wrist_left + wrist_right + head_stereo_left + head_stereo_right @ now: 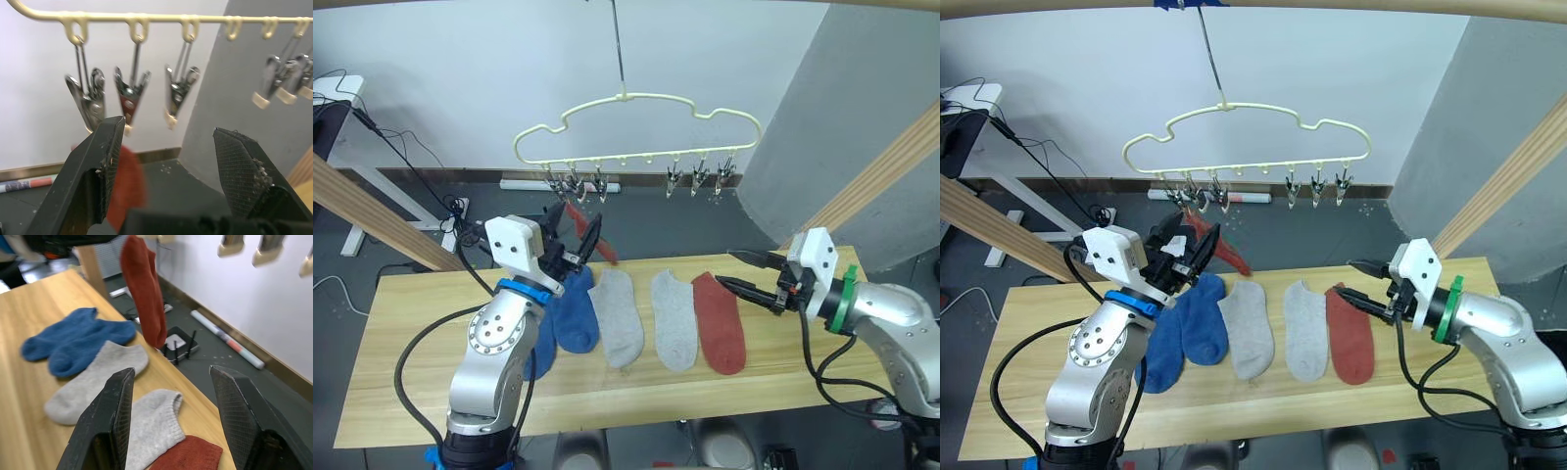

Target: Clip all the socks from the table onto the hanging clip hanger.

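Note:
The cream-yellow clip hanger (651, 96) hangs by its hook above the far edge of the table (411, 392). One rust red sock (1219, 243) dangles from one of its left clips (573, 181). My left gripper (573, 231) is raised just beside that sock, open, with nothing between its fingers (105, 161). On the table lie two blue socks (563, 318), two light grey socks (619, 318) and another rust red sock (720, 323) in a row. My right gripper (736, 271) hovers open above the table, next to the red sock's right side.
The three right clips (700, 176) hang bare. Thick wooden frame beams slant down at the left (372, 220) and right (881, 176). Behind the table, cables and a power strip (455, 211) lie on the dark floor.

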`<state>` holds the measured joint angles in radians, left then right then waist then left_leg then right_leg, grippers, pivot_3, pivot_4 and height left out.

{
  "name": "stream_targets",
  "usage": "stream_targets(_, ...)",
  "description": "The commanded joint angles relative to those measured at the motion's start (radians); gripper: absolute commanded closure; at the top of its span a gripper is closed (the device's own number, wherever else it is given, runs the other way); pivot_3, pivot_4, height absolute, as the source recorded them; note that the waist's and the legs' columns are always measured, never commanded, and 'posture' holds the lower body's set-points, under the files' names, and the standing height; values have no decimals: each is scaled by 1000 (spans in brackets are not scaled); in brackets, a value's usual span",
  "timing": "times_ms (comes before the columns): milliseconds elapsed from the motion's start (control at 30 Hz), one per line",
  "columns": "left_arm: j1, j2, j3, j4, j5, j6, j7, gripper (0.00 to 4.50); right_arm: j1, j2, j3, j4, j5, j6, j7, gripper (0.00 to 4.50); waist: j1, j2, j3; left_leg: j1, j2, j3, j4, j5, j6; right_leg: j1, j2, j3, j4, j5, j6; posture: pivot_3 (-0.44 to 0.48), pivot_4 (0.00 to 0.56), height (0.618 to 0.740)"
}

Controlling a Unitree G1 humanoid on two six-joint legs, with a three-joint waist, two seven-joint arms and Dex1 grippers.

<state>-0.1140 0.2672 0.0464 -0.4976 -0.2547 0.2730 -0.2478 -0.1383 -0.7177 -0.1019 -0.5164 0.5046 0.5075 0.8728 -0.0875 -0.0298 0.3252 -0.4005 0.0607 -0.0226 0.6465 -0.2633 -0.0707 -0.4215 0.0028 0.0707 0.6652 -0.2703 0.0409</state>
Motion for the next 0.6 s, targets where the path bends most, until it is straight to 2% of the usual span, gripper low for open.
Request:
stream_targets(33, -3, -18, -5, -11, 28, -33, 21, 1332, -25, -24, -24, -63, 56, 17, 17, 1980, 0, 0, 0, 0, 0, 0, 0, 0, 0, 0, 0, 0, 0, 0, 0, -188, 346, 740)
stream_targets(200, -10, -28, -3, -7, 57, -40, 35, 1332, -55, -65, -36, -98, 125, 66, 33, 1980, 1, 0, 0, 0, 0, 0, 0, 0, 0, 0, 0, 0, 0, 0, 0, -191, 348, 740)
stream_targets(600, -78, -49, 8, 80, 74, -75, 46, 1332, -65, -35, -11, -109, 130, 77, -52, 1980, 1, -1, 0, 0, 0, 0, 0, 0, 0, 0, 0, 0, 0, 0, 0, -198, 350, 740)
